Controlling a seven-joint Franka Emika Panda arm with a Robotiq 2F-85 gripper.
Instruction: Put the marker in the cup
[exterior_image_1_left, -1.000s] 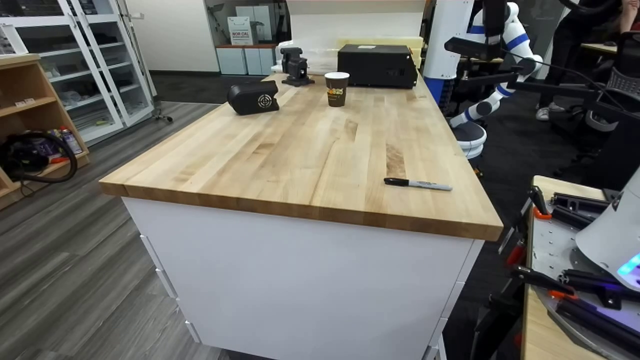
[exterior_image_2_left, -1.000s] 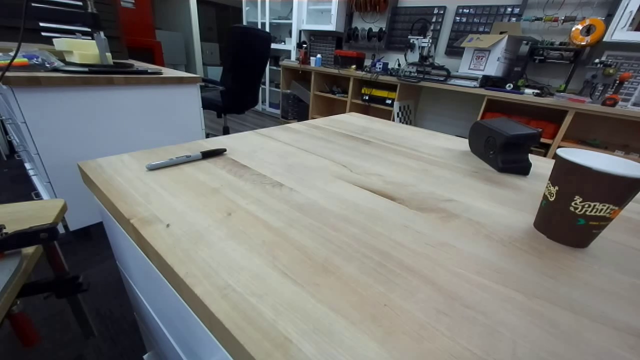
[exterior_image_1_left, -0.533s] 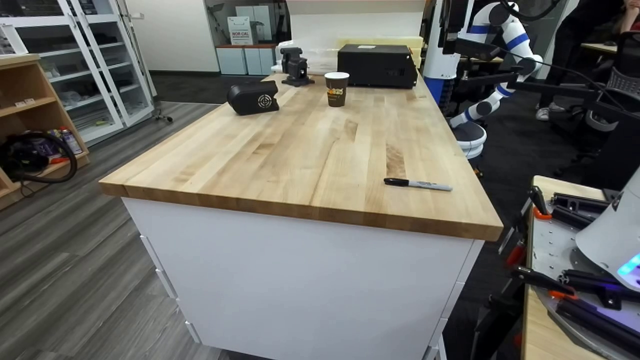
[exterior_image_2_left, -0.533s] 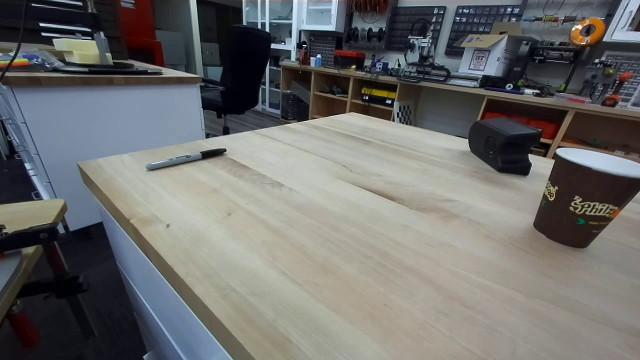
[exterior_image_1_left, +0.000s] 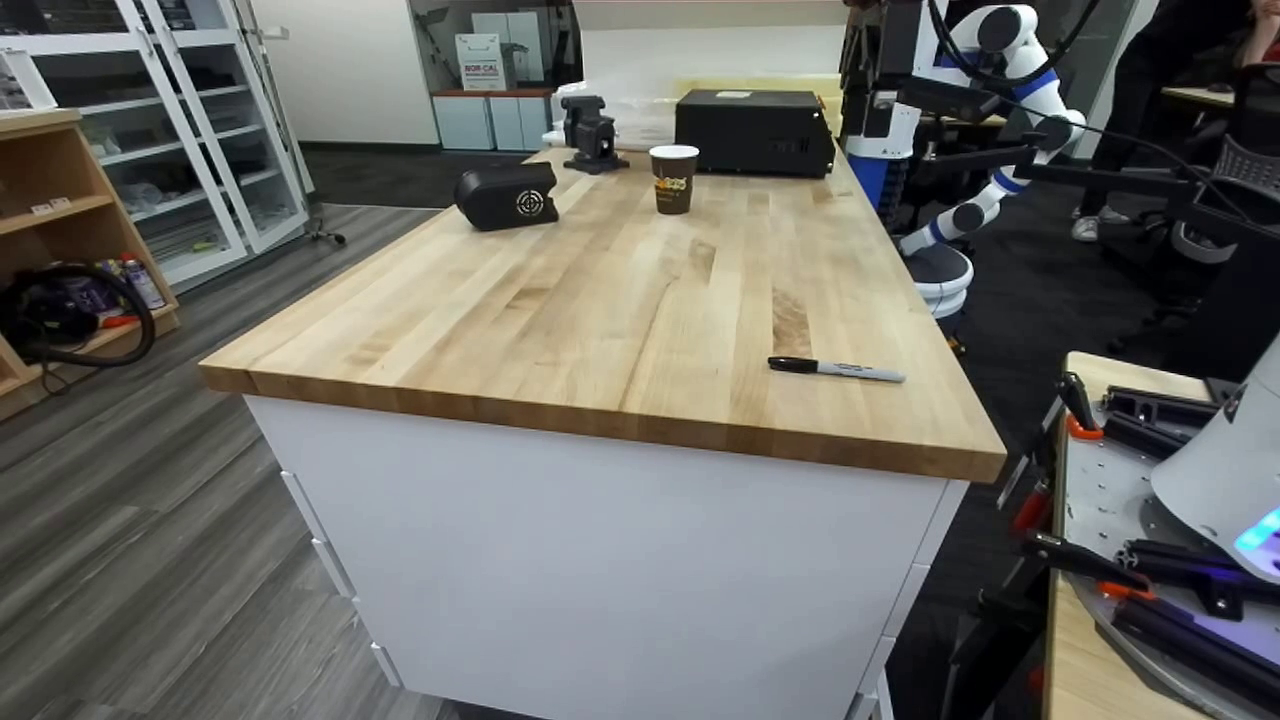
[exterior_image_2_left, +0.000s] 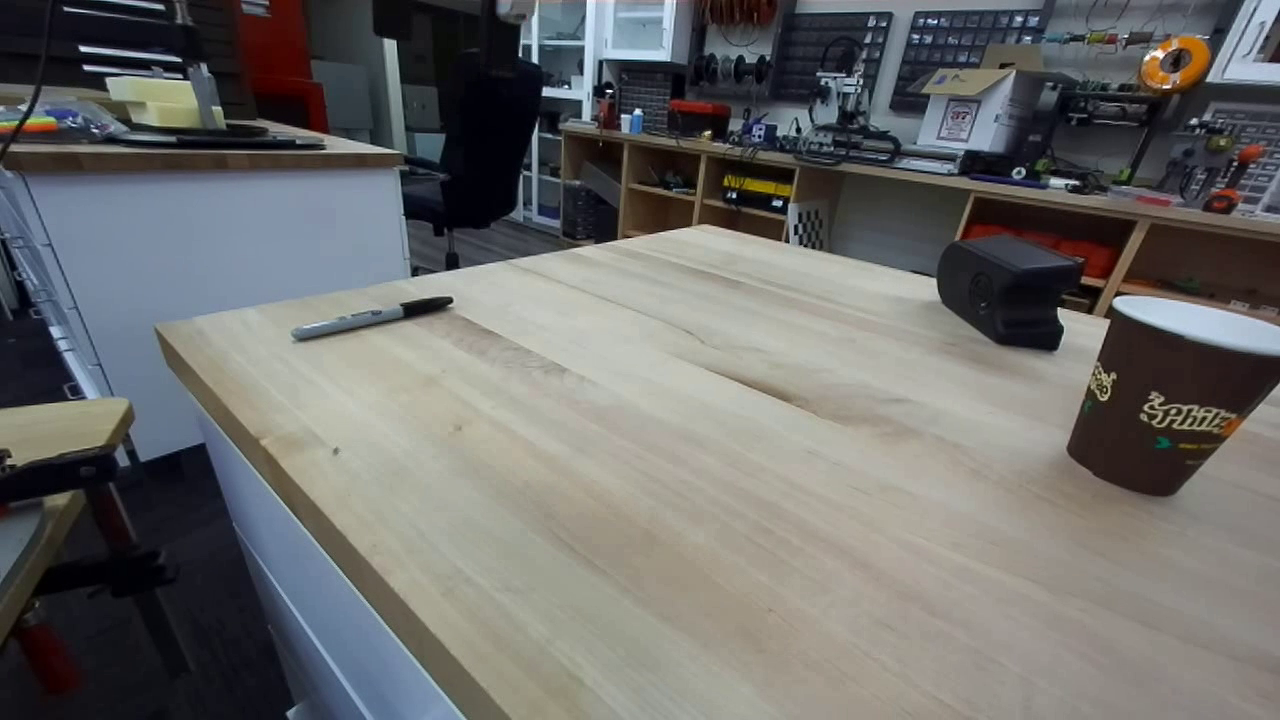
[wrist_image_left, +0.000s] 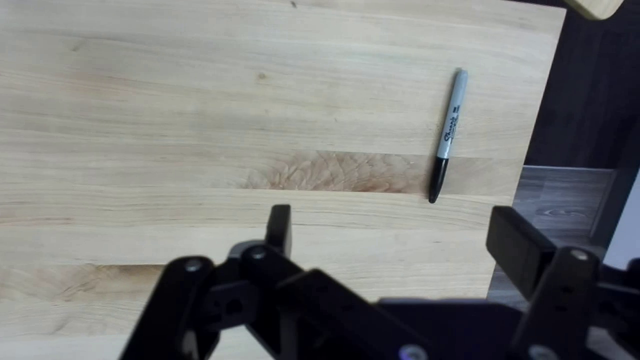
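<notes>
The marker is a grey pen with a black cap. It lies flat on the wooden table near its edge, in both exterior views (exterior_image_1_left: 836, 370) (exterior_image_2_left: 372, 319), and also in the wrist view (wrist_image_left: 448, 135). The cup, dark brown with a white rim, stands upright farther along the table in both exterior views (exterior_image_1_left: 673, 185) (exterior_image_2_left: 1168, 405). It is out of the wrist view. My gripper (wrist_image_left: 392, 219) is open and empty above the table. In the wrist view the marker's black cap end lies just beyond the gap between the fingertips, nearer the right finger.
A black rounded device (exterior_image_1_left: 507, 196) (exterior_image_2_left: 1008, 290) stands near the cup. A black box (exterior_image_1_left: 755, 132) and a dark clamp-like stand (exterior_image_1_left: 592, 135) are at the table's far end. The table edge (wrist_image_left: 541, 107) runs close to the marker.
Dark arm or gripper parts at the top of an exterior view have shifted left, and dark parts have entered the top of the exterior view with the large cup. Marker and cup have not moved.
</notes>
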